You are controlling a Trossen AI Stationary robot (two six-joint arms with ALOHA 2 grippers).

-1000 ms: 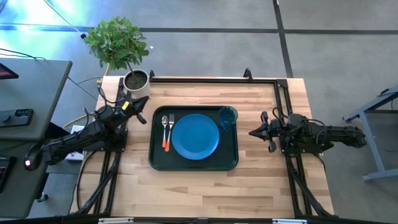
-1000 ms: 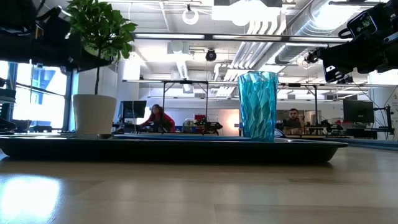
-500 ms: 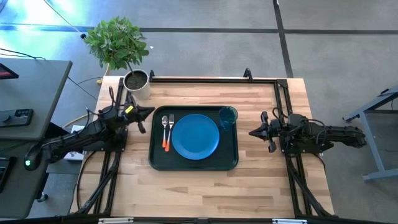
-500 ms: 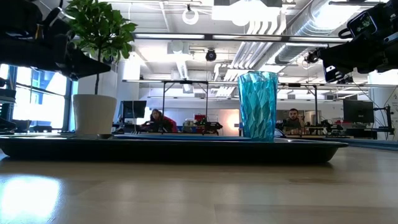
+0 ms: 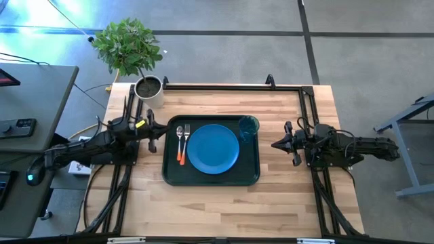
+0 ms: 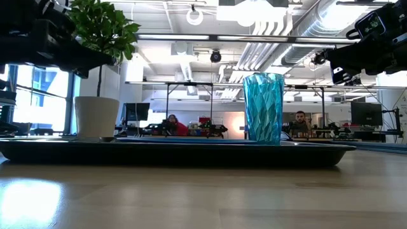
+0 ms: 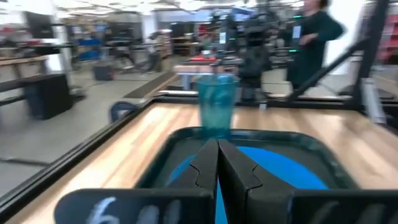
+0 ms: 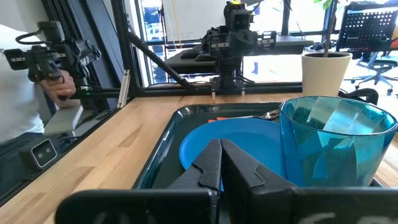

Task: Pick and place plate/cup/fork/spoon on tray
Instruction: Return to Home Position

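The dark green tray [image 5: 167,163] lies at the table's middle. On it rest the blue plate [image 5: 213,148], the teal cup [image 5: 248,127] upright at its far right corner, and the spoon [image 5: 179,133] and fork [image 5: 185,141] side by side left of the plate. My left gripper [image 5: 150,135] is shut and empty just left of the tray, facing it [image 7: 217,155]. My right gripper [image 5: 285,144] is shut and empty right of the tray, facing the cup [image 8: 336,143] and plate [image 8: 230,146].
A white pot with a green plant [image 5: 148,88] stands at the table's far left corner, behind my left gripper. A black frame rail [image 5: 230,87] runs along the far edge. A person [image 8: 31,81] stands beyond the table's side in the right wrist view.
My left gripper has swung from beside the plant pot toward the table's near edge and turned to face the tray. The things on the tray have kept still.
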